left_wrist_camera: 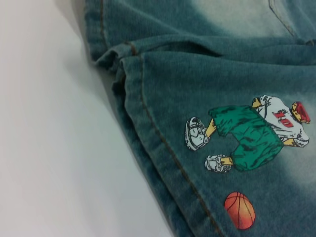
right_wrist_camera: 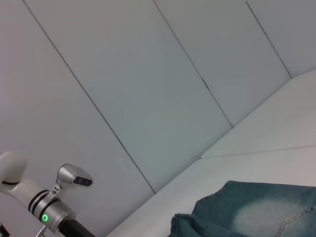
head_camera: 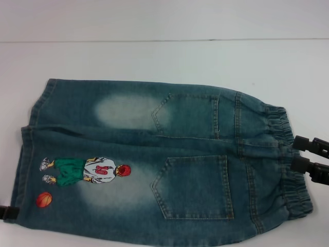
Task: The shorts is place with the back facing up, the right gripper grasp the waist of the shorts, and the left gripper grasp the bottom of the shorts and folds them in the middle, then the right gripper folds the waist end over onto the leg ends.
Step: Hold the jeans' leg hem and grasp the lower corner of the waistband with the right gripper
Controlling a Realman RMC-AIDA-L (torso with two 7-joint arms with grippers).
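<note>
**Shorts flat on the bench, pincers at both ends**

Head view: the shorts (head_camera: 154, 159) lie spread on the white bench (head_camera: 154, 56), back up, with two patch pockets showing. The waist of the shorts (head_camera: 288, 159) points to the robot's right, the bottom of the shorts (head_camera: 23, 154) to its left. The right pincer (head_camera: 300, 153) has its two black fingers parted at the waistband's edge, released, gripping nothing. Of the left pincer (head_camera: 7, 212) only a black tip shows beside the near leg's hem; whether it is clenched cannot be told.

Left wrist view: close on the hems of two leg ends, one cartoon player (left_wrist_camera: 252, 133) and one orange ball (left_wrist_camera: 239, 210); no fingers show.

Right wrist view: only this one shows the left arm's silver wrist (right_wrist_camera: 49, 210) with its green light, and wall panels (right_wrist_camera: 148, 89) beyond the denim.
</note>
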